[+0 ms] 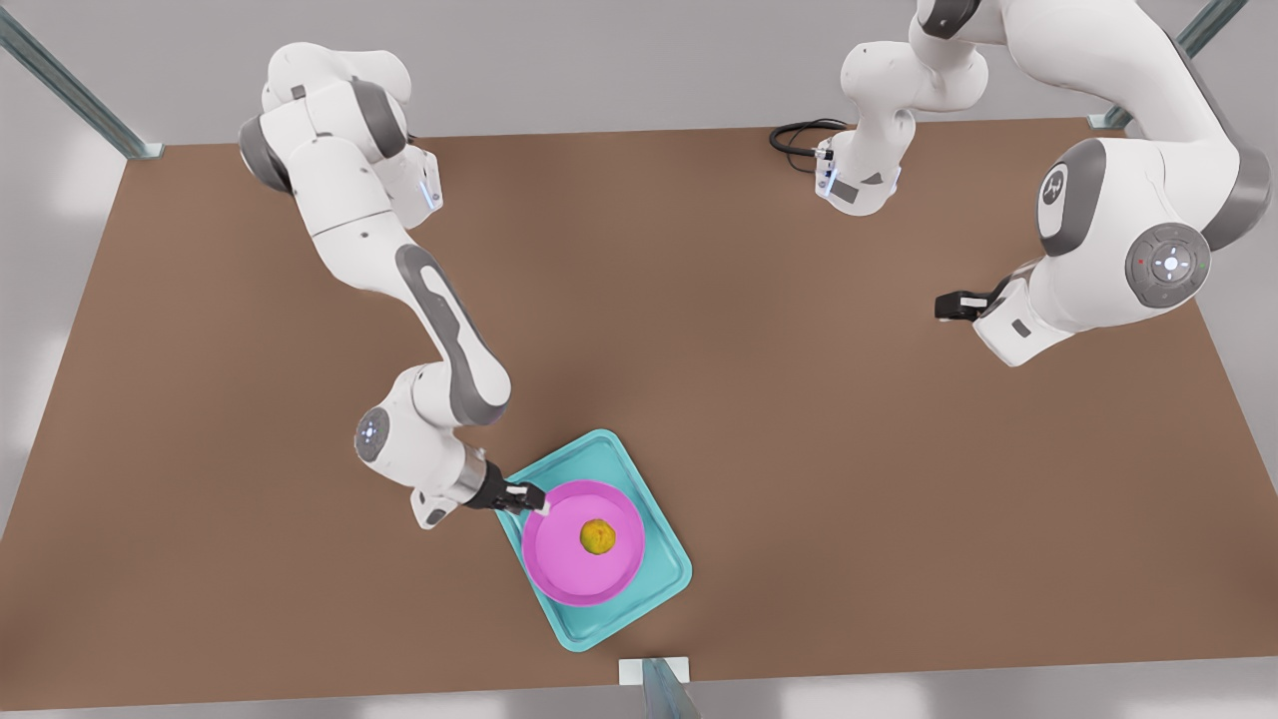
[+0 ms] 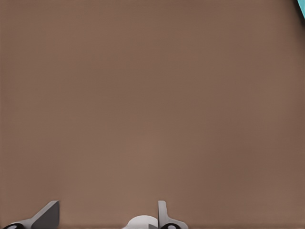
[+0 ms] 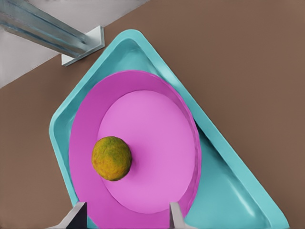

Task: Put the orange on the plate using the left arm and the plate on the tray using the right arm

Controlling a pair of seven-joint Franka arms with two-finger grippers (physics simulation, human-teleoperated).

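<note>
The orange (image 1: 597,536) (image 3: 111,158) rests near the middle of the magenta plate (image 1: 559,564) (image 3: 152,129). The plate lies flat inside the turquoise tray (image 1: 654,584) (image 3: 228,191) near the table's front edge. My right gripper (image 1: 531,497) (image 3: 127,209) is at the plate's rim on the front view's left, open, its fingers spread wide on either side of the rim. My left gripper (image 1: 945,306) (image 2: 108,205) waits open and empty above bare table at the front view's right, where a sliver of the tray (image 2: 301,5) shows at the picture's corner.
A metal post with a white bracket (image 1: 654,674) (image 3: 83,47) stands at the table's front edge just beside the tray. A black cable (image 1: 799,135) lies at the back near an arm base. Frame posts stand at the back corners.
</note>
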